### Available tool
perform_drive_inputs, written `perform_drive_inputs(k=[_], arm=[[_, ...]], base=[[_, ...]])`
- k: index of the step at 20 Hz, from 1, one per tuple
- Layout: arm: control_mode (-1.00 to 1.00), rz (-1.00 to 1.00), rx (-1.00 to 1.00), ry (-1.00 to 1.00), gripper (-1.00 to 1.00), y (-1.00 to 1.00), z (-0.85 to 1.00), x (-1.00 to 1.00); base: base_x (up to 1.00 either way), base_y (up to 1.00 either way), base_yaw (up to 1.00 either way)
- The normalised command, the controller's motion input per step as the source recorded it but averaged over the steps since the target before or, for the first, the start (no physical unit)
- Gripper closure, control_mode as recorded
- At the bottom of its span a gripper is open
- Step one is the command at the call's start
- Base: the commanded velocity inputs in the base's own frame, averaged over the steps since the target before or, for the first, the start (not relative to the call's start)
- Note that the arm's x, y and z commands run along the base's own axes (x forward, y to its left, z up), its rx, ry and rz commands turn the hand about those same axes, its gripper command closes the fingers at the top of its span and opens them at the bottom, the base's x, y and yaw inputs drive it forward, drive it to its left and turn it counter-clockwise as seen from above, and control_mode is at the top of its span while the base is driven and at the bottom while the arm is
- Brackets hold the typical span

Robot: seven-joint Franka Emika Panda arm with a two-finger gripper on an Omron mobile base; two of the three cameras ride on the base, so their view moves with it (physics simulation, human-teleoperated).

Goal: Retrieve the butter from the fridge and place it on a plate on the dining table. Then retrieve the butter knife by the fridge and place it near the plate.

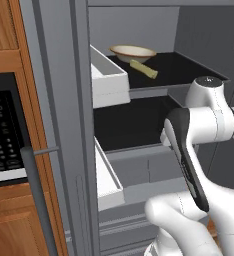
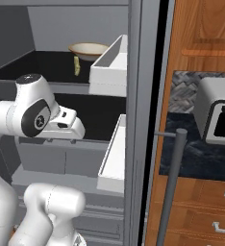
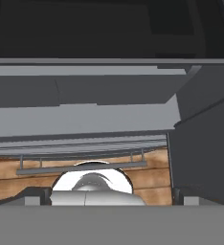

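Left base view | butter beside bowl | shelf front edge free

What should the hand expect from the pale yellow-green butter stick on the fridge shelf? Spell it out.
The pale yellow-green butter stick lies flat on the dark upper shelf, so it will probably slide rather than tip. It looks small, likely light. The shallow beige bowl sits close behind, so a push could bump it.

- The left base view looks from behind the arm's left, close, into the open fridge.
- The right base view faces the same shelves from the right.
- The hand view looks low at the fridge's lower drawers.
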Motion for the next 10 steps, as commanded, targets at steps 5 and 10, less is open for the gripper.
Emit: perform_drive_inputs(k=[5,10], arm=[[-1.0,0.0,0.0,-0.14,-1.0,0.01,0.0,0.0],[-1.0,0.06,0.0,-0.27,-1.0,0.05,0.01,0.0]], base=[[0.0,0.0,0.0],[0.0,0.0,0.0]])
